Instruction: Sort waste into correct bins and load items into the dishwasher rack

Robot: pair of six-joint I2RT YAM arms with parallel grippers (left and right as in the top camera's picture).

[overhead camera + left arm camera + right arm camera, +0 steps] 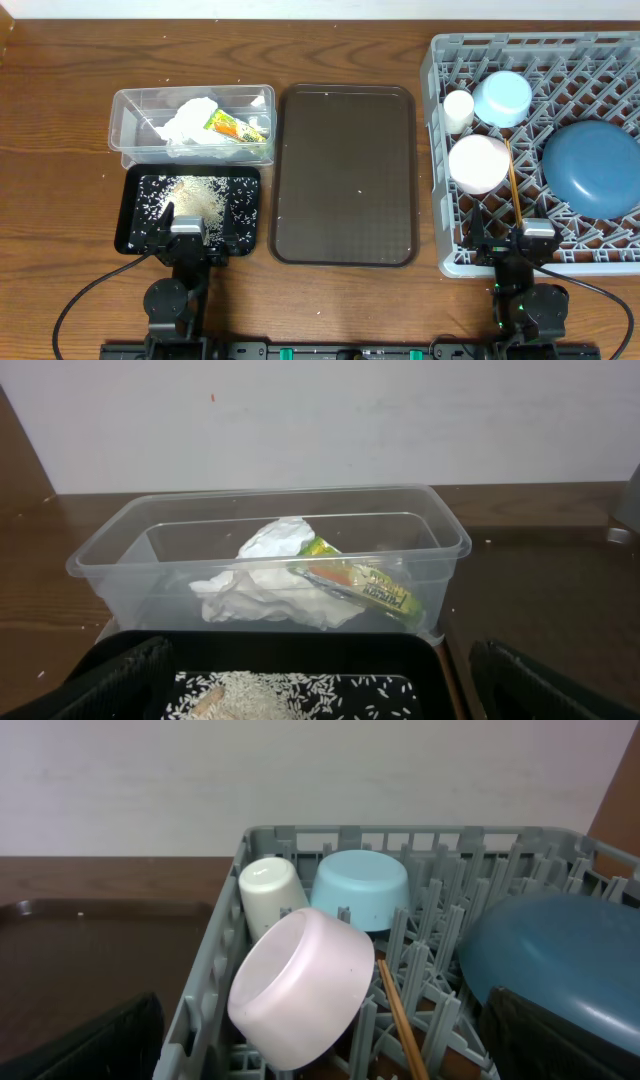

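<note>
The clear tub (130, 110) (440, 530) holds the crumpled napkin (188, 120) (265, 595) and the snack wrapper (236, 127) (365, 585). In front of it, the black tray (250, 235) (300, 650) carries a heap of rice (190, 197) (290, 690). The grey rack (440, 150) (205, 995) contains the blue bowl (592, 165) (560, 955), light-blue bowl (502, 97) (362, 888), white bowl (478, 163) (300, 985), cream cup (458, 110) (268, 892) and chopsticks (514, 180) (400, 1020). My left gripper (187, 232) (325, 682) hangs open at the black tray's near edge. My right gripper (508, 240) (330, 1040) is open at the rack's near edge. Both are empty.
A large dark brown serving tray (345, 175) (90, 950) lies between the bins and the rack, with a few stray grains on it. A few grains dot the wooden table (60, 160) around the tub. A white wall stands behind the table.
</note>
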